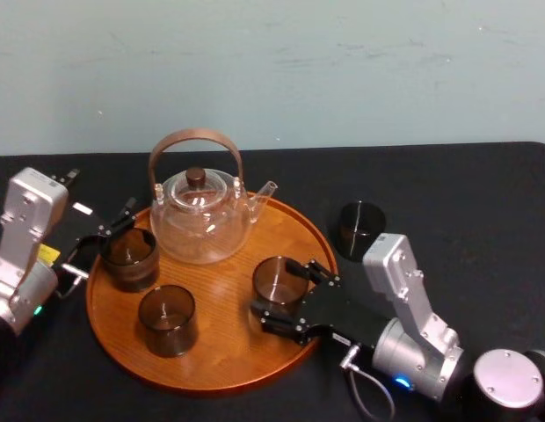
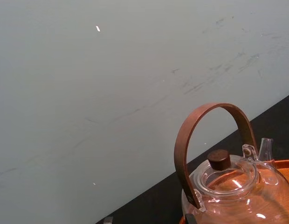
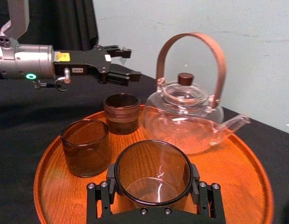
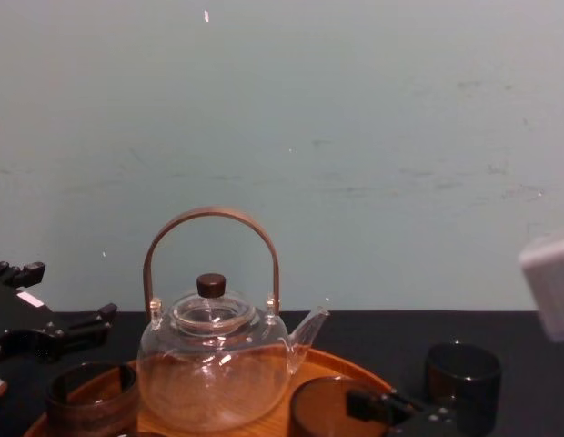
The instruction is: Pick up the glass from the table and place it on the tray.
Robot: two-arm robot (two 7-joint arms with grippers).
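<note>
Right end effector [image 1: 279, 292] comes in from 4 o'clock over the tray [image 1: 221, 347], fingers pressed to either side of the glass [image 3: 153, 170]. It pinches the glass low on the wall, mouth up, long axis vertical. The glass sits inside the rim at roughly 3 o'clock of the tray's middle. Its base looks at or just above the wood, but contact cannot be told. The move likely turns on this: the glass lies straight ahead between the fingers, so letting go and backing out toward 4 o'clock should clear it. Teapot [image 1: 202, 215] stands at 12 o'clock, near but apart. A front glass [image 1: 167, 318] is at 7 o'clock and a left glass [image 1: 129, 257] at 10 o'clock. Left end effector [image 3: 128, 64] hangs fingers spread just behind the left glass, pinching nothing. A dark glass [image 1: 359, 229] stands on the bench [image 1: 466, 202] off the rim at 2 o'clock, and the right arm is nearer to it. There is a yellow label on the left arm, text unreadable.
</note>
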